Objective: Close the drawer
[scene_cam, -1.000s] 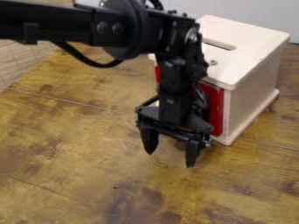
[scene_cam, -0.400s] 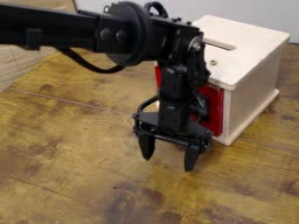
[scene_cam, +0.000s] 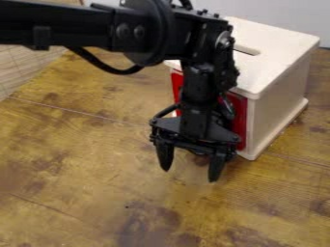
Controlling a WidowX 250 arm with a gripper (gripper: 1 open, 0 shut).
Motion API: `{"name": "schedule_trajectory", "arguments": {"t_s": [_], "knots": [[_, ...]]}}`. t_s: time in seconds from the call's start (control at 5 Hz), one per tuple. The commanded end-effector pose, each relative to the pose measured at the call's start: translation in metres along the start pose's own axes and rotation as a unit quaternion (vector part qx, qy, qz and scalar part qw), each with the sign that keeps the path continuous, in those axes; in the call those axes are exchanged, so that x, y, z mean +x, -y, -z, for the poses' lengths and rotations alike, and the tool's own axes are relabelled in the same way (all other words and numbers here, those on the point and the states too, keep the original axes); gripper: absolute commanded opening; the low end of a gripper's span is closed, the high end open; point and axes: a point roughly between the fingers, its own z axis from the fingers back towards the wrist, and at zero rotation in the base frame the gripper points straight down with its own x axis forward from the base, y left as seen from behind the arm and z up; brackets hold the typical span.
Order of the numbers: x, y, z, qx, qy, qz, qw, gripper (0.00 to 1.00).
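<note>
The red drawer (scene_cam: 233, 114) shows as a red face at the lower left side of the cream-white cube cabinet (scene_cam: 275, 72); most of it is hidden behind my black arm. Its black front panel and loop handle are not clear to me, lost against the arm. My gripper (scene_cam: 188, 165) hangs just in front of the drawer, pointing down at the wooden table (scene_cam: 77, 164), with its two black fingers (scene_cam: 164, 159) spread apart and nothing between them.
The cabinet has a slot on its top (scene_cam: 253, 48). The worn wooden table stretches to the left and front. A pale woven surface (scene_cam: 23, 63) lies at the far left edge.
The gripper has shifted slightly right and toward the drawer front; its fingers stay spread. The cabinet has not moved.
</note>
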Motion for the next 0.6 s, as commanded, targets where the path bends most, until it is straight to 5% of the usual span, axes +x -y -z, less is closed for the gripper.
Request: {"name": "schedule_trajectory", "arguments": {"t_s": [0.0,0.4], "knots": [[0.01,0.001,-0.04,-0.021,0.06,0.006,0.9979,1.0],[0.007,-0.012,-0.035,-0.018,0.068,-0.009,0.9975,1.0]]}}
